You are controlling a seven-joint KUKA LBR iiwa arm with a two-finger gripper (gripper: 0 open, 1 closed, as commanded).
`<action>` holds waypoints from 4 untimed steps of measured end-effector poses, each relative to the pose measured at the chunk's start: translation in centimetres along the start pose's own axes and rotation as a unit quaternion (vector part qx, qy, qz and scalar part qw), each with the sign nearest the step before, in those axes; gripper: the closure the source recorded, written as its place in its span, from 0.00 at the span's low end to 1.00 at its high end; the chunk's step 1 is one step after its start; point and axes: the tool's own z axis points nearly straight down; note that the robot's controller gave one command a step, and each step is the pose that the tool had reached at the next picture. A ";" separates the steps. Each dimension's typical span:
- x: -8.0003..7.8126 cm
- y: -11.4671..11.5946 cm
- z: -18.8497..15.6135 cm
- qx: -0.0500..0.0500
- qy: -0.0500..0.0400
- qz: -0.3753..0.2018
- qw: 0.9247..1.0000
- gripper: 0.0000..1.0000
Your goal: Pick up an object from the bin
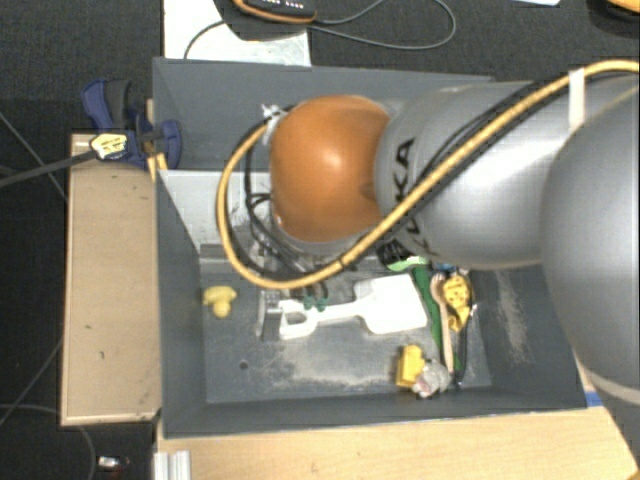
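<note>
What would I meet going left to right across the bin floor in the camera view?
Small yellow piece → white flat scoop-shaped piece → yellow figure. The yellow block overlaps the white piece's span, so I leave it out.
</note>
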 end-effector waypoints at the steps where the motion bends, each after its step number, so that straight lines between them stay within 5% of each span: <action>1: -0.2 -0.1 -0.4 -0.001 -0.004 0.003 1.000 0.00; 2: -0.6 -6.6 6.1 -0.001 -0.005 -0.054 0.999 0.00; 3: -3.6 -14.5 3.9 0.001 -0.009 -0.062 0.998 0.00; 4: -3.7 -15.8 5.9 0.000 0.001 -0.052 0.999 0.00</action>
